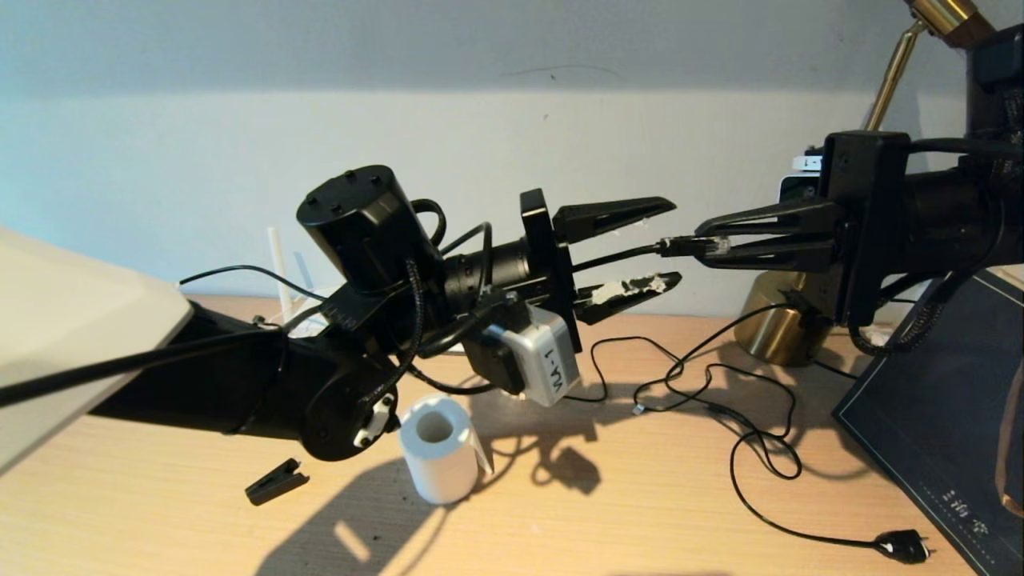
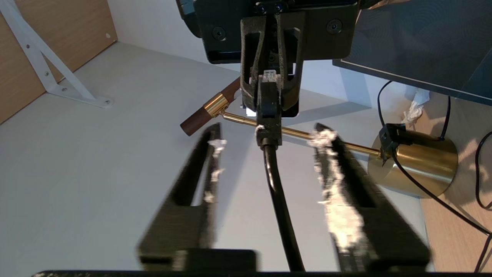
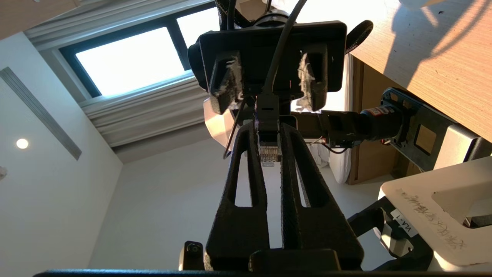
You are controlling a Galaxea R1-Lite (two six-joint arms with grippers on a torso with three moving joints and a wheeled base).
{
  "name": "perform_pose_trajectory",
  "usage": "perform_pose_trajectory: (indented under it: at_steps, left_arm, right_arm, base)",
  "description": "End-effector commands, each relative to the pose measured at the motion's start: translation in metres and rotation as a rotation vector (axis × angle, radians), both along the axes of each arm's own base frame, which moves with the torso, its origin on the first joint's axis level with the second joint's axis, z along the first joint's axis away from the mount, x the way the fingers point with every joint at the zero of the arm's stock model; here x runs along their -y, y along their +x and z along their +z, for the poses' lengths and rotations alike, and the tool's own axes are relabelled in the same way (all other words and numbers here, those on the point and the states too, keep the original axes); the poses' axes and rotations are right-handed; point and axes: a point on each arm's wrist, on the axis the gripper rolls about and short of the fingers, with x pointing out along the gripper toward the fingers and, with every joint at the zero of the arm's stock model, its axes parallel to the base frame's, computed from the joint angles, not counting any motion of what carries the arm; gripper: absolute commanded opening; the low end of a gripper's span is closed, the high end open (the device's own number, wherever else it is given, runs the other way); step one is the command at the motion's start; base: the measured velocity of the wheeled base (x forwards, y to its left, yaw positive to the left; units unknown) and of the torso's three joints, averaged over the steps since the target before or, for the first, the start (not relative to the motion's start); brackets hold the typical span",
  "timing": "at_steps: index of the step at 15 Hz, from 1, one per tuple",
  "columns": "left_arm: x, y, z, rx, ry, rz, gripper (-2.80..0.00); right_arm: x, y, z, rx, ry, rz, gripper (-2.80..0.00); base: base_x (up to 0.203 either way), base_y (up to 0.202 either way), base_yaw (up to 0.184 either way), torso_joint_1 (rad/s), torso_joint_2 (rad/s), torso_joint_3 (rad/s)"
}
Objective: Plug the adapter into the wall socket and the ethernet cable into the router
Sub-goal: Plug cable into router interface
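Observation:
My right gripper (image 1: 704,245) (image 3: 268,127) is shut on the plug end (image 3: 269,152) of the black ethernet cable (image 1: 616,256), held in the air above the table. My left gripper (image 1: 674,242) (image 2: 269,130) faces it tip to tip and stands open. The cable (image 2: 278,200) runs back between the left fingers, touching neither. Frayed white padding shows on the left fingers (image 2: 338,192). Of the router I see only white stick antennas (image 1: 276,268) behind the left arm. The wall socket is out of view.
On the wooden table (image 1: 640,520) stand a white paper roll (image 1: 436,448) and a brass lamp base (image 1: 780,328). A thin black cord (image 1: 752,448) ends in a two-pin plug (image 1: 904,546). A black clip (image 1: 276,482) lies front left. A dark board (image 1: 944,416) fills the right side.

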Motion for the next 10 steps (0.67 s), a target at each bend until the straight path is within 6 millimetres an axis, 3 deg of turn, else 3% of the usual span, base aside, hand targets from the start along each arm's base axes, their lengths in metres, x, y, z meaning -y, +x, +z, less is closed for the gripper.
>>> perform_pose_trajectory:
  at_steps: [1, 10]
  left_arm:
    - [0.0016, -0.0014, -0.0001, 0.011, -0.001, -0.007, -2.8]
    - [0.0008, -0.0014, -0.0002, 0.008, -0.001, -0.003, -2.8]
  right_arm:
    - [-0.0013, -0.0029, -0.0001, -0.009, 0.002, 0.012, -2.8]
    - [-0.0018, -0.0013, -0.0034, -0.016, -0.001, 0.01, -2.8]
  base:
    - [0.0, 0.0, 0.0, 0.0, 0.0, 0.0]
    - [0.0, 0.0, 0.0, 0.0, 0.0, 0.0]
